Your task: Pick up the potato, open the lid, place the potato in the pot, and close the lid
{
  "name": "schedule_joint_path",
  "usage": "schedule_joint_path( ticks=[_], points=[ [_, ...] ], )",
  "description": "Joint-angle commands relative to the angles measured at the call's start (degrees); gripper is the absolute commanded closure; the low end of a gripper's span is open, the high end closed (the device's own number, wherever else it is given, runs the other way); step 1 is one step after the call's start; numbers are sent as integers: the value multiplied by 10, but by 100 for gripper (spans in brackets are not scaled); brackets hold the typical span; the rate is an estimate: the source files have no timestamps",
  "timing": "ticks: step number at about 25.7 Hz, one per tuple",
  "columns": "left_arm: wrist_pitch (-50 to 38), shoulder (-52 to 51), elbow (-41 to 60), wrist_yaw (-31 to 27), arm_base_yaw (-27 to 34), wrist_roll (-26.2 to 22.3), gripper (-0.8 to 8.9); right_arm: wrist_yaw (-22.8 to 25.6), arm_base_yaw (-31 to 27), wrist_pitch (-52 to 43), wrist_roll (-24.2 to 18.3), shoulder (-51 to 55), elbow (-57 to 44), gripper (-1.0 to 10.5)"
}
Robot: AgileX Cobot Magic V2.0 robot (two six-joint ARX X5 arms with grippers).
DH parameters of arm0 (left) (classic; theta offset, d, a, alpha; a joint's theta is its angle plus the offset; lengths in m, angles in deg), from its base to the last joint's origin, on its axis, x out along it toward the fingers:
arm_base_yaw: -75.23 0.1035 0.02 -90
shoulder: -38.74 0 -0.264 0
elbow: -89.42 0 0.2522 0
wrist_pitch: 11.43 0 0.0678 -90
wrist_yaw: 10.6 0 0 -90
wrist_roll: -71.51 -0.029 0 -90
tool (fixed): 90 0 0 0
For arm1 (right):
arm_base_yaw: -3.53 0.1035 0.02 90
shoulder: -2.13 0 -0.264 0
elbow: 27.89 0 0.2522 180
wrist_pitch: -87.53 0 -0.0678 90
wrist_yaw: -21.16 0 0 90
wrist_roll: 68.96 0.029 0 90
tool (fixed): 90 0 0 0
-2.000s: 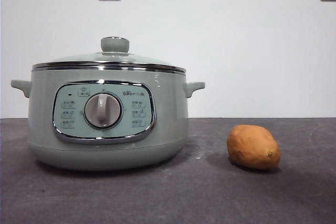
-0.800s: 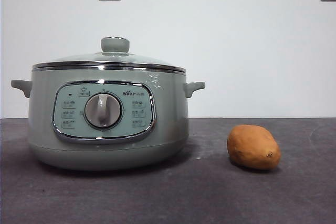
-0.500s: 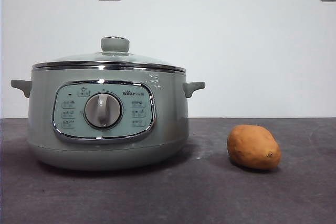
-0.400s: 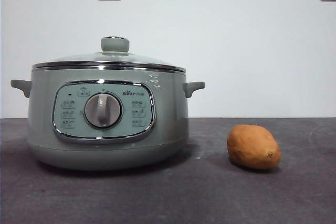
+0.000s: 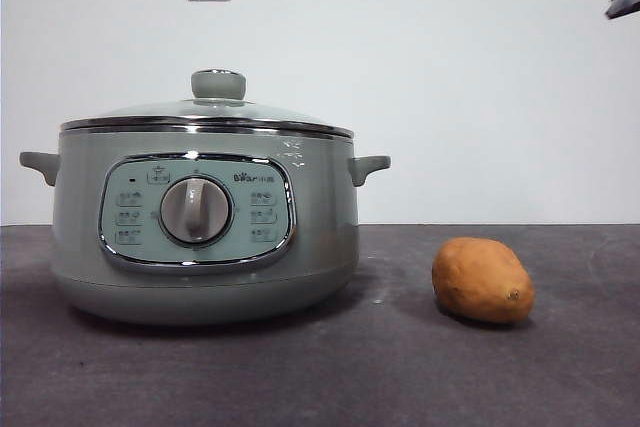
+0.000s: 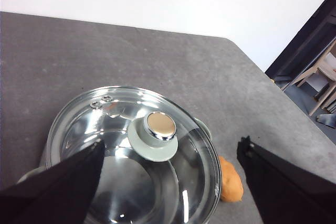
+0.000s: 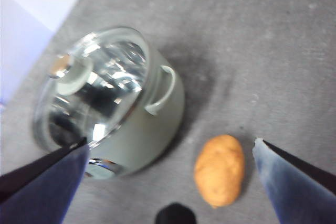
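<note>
Below the right end effector (image 7: pixel 170 153), jaws spread and empty, lies the potato (image 7: pixel 219 169) (firm, smooth, likely light); best gripped across its narrow middle.

Front camera: counter-level, facing wall. Wrist cameras: overhead, looking down. Shared by all: pot (image 5: pixel 205 237), potato (image 5: pixel 483 280).

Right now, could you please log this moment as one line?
orange-brown oval potato: on table | domed glass lid: on sage-green pot | right tool: open above potato | left tool: open above lid
</note>
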Motion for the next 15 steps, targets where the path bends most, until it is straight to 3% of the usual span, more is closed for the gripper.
schedule_joint_path(
  ticks=[1,8,15],
  points=[
    [-12,-1,-3,2,-1,-7,387,81,58,13,-3,-41,18,409],
    [-15,-1,-3,1,-1,-8,387,238,174,17,1,-200,37,409],
    [-15,-1,-3,0,-1,-8,387,253,184,-28,26,-372,37,410]
  ],
)
